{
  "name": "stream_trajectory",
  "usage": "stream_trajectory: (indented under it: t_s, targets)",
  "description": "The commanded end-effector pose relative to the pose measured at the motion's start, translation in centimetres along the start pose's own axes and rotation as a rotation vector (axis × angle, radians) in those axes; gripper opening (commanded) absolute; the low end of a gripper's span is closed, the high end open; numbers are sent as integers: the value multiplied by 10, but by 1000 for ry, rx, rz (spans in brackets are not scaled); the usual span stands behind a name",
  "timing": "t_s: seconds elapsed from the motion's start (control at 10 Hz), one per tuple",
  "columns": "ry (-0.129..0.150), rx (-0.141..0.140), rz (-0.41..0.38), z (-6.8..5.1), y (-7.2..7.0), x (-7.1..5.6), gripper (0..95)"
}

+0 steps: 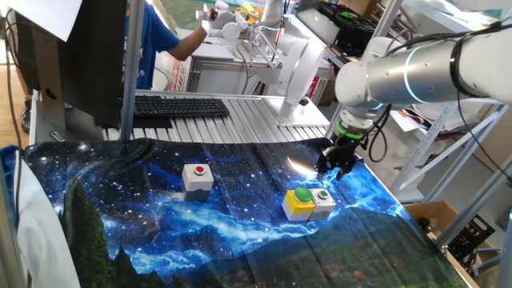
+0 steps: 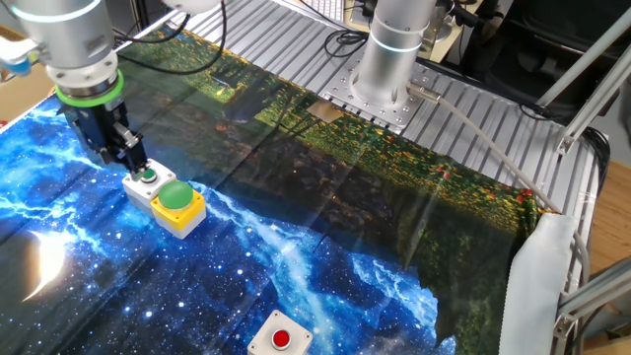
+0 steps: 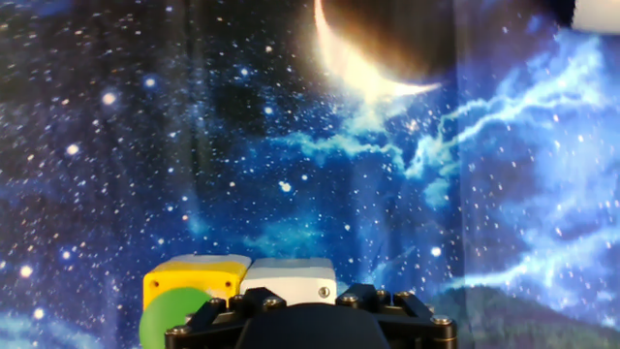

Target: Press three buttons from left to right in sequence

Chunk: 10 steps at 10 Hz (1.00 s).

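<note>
bright even light; glare on cloth (image 1: 300, 166); hand view soft

Three box switches on the starry blue cloth

From the one fixed view, the grey box with red button (image 1: 198, 177) sits alone, upright, at about 9 o'clock of the other two and well apart from them. The yellow box with large green dome (image 1: 300, 202) touches the small grey box with tiny green button (image 1: 323, 202), which lies at its 3 o'clock. In the hand view the pair shows at the bottom edge, partly hidden.
</note>
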<state>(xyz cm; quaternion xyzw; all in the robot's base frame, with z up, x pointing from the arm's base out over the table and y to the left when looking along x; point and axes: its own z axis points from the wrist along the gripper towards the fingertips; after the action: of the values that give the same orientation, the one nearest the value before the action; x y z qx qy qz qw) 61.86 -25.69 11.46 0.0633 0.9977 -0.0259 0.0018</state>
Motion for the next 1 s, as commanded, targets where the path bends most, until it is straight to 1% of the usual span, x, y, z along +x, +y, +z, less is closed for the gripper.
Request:
stream_trajectory:
  t_s: [0.1,0.3,0.4,0.7,0.8,1.0]
  targets:
    - [3,-10,-47,4,-5,-2,570]
    - [-8,-8,-44,10,-14,-1,570]
    - [-9,-1,-37,13,-17,1,570]
    - [-10,9,-16,12,-14,13,570]
    - [-10,8,-15,11,-13,17,570]
    - [-8,9,-18,11,-15,17,570]
